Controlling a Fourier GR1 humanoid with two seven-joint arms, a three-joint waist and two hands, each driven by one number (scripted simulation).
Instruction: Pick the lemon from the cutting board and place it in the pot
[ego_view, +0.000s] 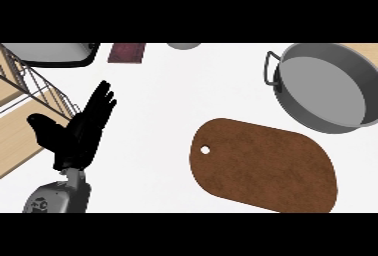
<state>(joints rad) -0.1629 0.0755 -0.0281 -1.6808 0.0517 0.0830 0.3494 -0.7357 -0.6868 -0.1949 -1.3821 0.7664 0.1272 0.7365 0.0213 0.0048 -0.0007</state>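
Observation:
A brown cutting board (262, 165) with a small hole near its left end lies on the white counter at the lower right; nothing rests on it. No lemon shows anywhere. The grey pot (325, 87) with a dark side handle stands at the upper right, and its inside looks bare. My left hand (77, 132) rests open at the left, fingers straight and pointing up, well away from the board. My right hand does not show.
A wire rack (33, 82) and a wooden surface (15, 145) run along the left edge. A dark pan (55, 52) sits at the top left, a maroon block (127, 52) beside it, and a grey round thing (183, 45) at the top.

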